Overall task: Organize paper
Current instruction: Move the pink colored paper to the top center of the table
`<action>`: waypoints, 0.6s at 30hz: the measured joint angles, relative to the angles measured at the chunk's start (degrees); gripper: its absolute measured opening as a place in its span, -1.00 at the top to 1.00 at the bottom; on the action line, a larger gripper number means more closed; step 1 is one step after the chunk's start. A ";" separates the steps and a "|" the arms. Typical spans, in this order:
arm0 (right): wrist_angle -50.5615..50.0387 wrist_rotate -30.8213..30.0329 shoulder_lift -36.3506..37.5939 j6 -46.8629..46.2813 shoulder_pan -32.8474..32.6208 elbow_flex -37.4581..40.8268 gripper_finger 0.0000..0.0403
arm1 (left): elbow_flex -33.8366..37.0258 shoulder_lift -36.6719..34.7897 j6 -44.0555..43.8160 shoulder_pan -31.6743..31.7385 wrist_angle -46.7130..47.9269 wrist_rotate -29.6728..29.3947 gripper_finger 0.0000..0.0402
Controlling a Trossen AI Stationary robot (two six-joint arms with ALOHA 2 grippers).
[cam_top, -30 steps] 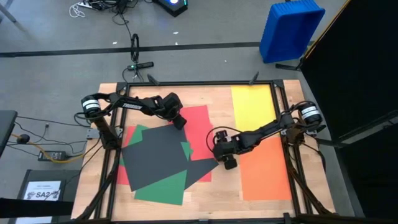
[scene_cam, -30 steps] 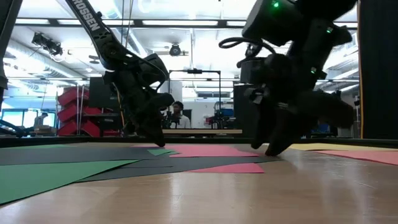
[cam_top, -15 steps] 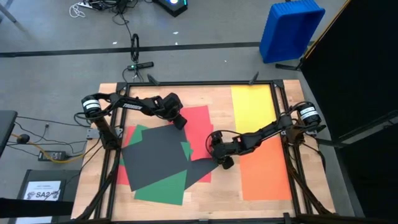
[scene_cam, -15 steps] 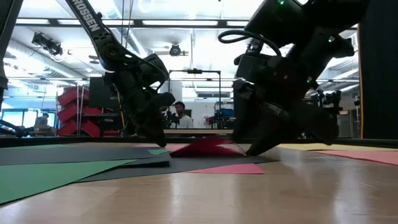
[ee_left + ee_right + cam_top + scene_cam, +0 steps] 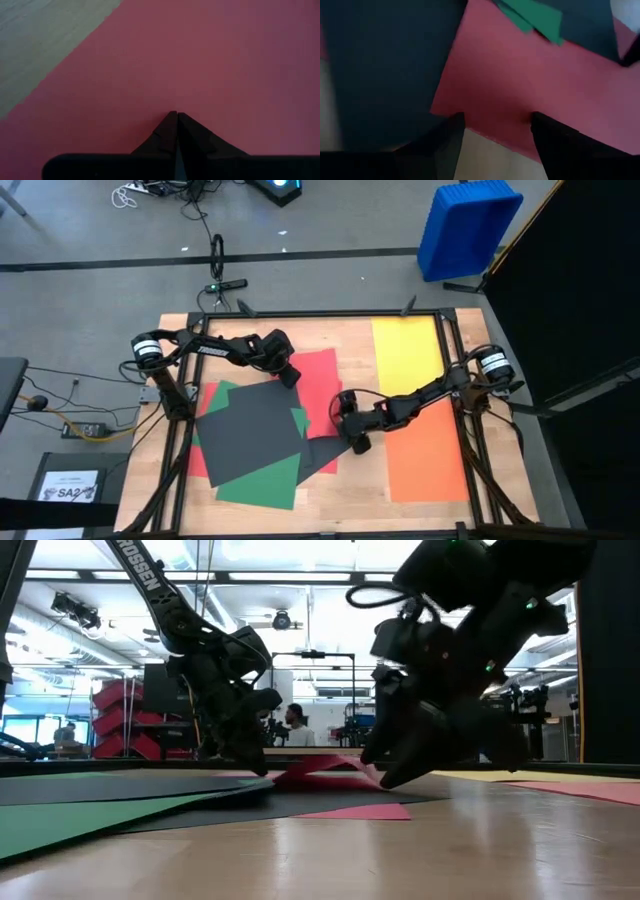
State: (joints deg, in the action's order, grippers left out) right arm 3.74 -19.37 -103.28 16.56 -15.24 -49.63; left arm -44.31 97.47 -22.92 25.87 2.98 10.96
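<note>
A robotics lab: framed wooden table point(image 5: 340, 490), ceiling strip lights point(image 5: 300, 577), red storage racks point(image 5: 125, 720).

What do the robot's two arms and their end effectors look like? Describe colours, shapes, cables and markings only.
Both arms are dark, slim and jointed. Each has a round silver-white cap at its base joint, seen from above. The left arm carries white lettering along its link. A black cable loops off the right arm near its wrist. The left end effector and the right end effector each have two dark, wedge-shaped fingers.
</note>
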 joint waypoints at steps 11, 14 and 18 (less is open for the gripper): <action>2.88 0.25 0.02 -7.93 -3.48 -0.09 -0.19 | -0.02 -0.02 -0.20 0.00 0.00 -0.17 1.00; 2.74 0.54 0.04 -8.01 -4.13 -0.09 -0.22 | -0.02 -0.02 -1.28 0.00 0.00 -0.17 1.00; 1.52 -0.39 0.04 -7.98 -4.06 -0.09 -0.25 | -0.02 -0.02 -1.53 -0.02 -0.04 -0.20 1.00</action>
State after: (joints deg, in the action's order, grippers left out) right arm 5.26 -19.76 -103.24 8.57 -19.29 -49.71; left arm -44.34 97.45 -24.44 25.85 2.94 10.76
